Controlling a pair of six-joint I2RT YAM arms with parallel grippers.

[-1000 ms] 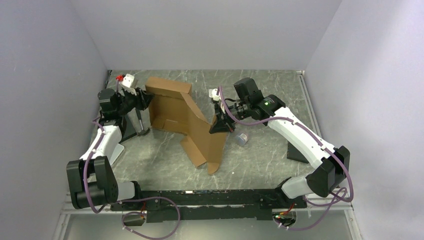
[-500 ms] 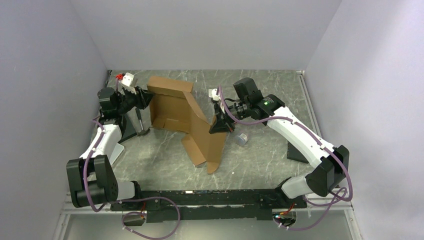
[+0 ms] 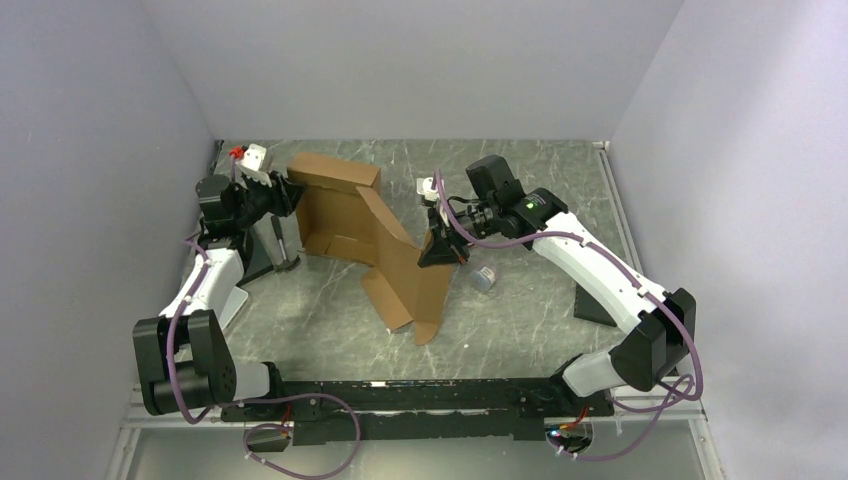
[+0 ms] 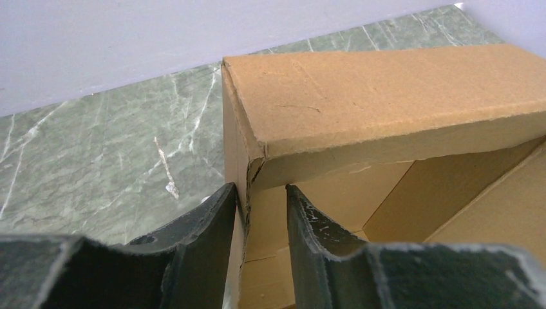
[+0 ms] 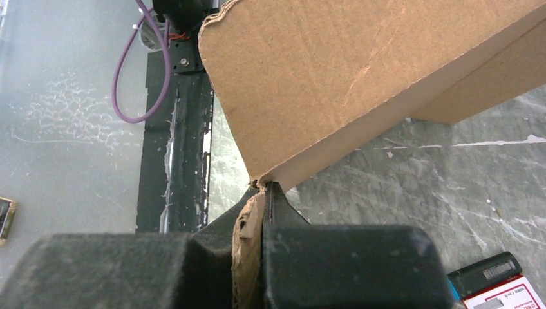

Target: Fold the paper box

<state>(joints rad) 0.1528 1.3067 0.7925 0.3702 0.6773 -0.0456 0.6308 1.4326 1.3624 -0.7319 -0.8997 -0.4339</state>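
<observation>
At table [image 3: 520, 300] centre — paper box [image 3: 340, 215] half-folded; right pincer [image 3: 440, 250] clamps its edge.

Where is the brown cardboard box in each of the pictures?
Top view: the paper box stands half folded just left of the middle.
Left wrist view: the paper box fills the upper right, one corner towards the camera.
Right wrist view: the paper box fills the top and right.
Shared landmark: the green marbled table under it.

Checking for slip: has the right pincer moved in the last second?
No. The right pincer stays shut on the paper box flap, same gap to the small grey cylinder beside it.
</observation>
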